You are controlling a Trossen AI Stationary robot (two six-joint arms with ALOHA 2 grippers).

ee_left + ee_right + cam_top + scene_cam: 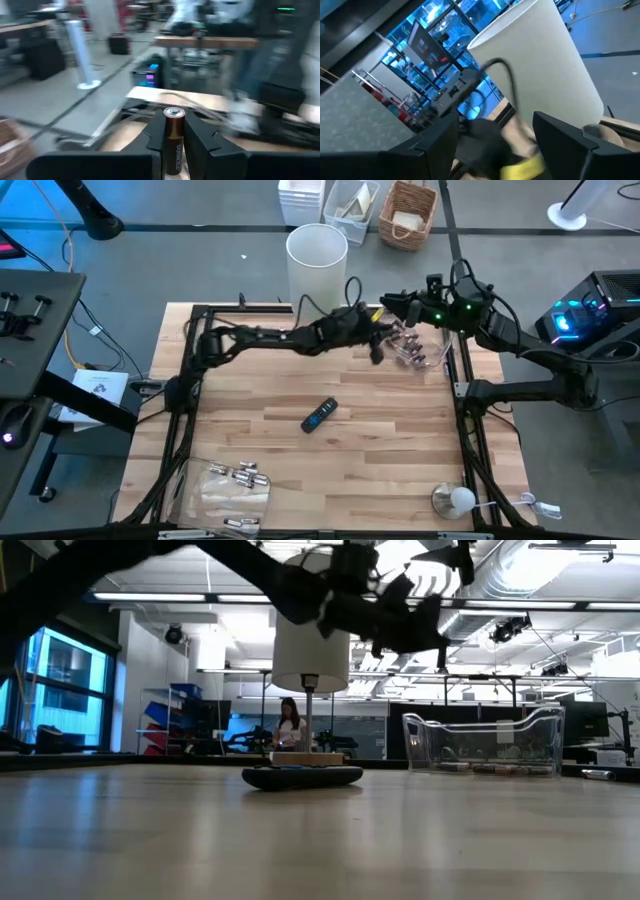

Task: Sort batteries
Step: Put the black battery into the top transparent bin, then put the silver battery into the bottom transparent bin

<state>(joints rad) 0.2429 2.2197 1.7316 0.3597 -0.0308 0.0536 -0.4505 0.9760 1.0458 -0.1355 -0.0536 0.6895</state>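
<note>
Left gripper (174, 142) pinches a copper-topped black battery (173, 140) above the clear plastic tray (415, 348) of batteries at the table's far edge; right gripper (495, 145) beside it, jaws spread.

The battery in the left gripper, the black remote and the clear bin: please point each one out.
battery (174, 145): left wrist view, on its dark body with the lettering.
black remote (319, 415): high view, on its middle.
clear bin (484, 743): low view, on its front wall.

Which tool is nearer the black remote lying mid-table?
Left. The left tool, shut on a battery, hangs closer to the remote; the right tool, open, sits farther toward the table's far edge.
</note>
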